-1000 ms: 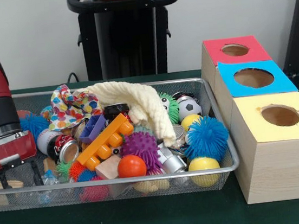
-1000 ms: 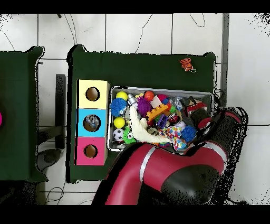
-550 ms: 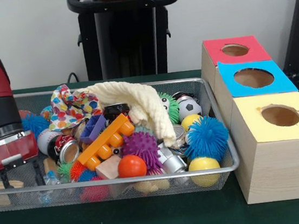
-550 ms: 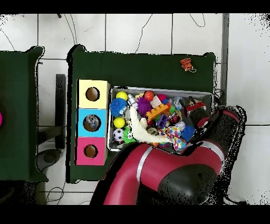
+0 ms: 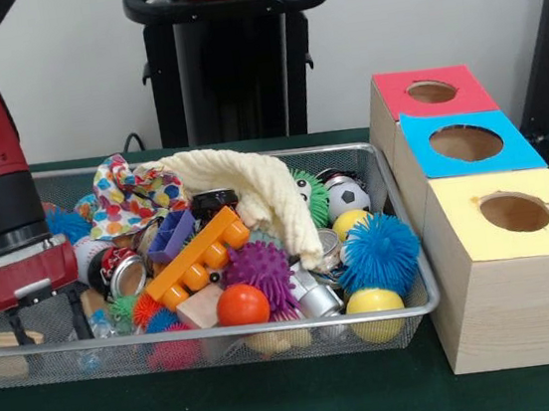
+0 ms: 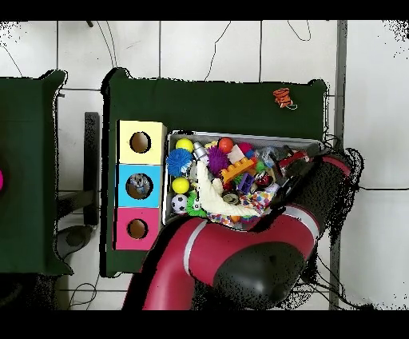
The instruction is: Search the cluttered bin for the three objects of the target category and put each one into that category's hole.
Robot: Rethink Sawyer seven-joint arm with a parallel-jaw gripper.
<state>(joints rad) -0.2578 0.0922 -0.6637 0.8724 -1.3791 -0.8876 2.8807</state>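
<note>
No target is held: the gripper (image 5: 46, 326), fingers spread and empty, hangs at the bin's (image 5: 415, 300) left end, apparently searching, so next comes choosing an object.

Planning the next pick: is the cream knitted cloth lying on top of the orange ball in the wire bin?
No; in the front view the cream knitted cloth drapes farther back, while the orange ball sits uncovered near the wire bin's front rim.

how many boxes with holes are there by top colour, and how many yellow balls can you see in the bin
Red-topped box: 1
Blue-topped box: 1
Yellow-topped box: 1
Yellow balls: 2, one at the bin's front corner, one behind the blue spiky ball
Total: 5
</note>
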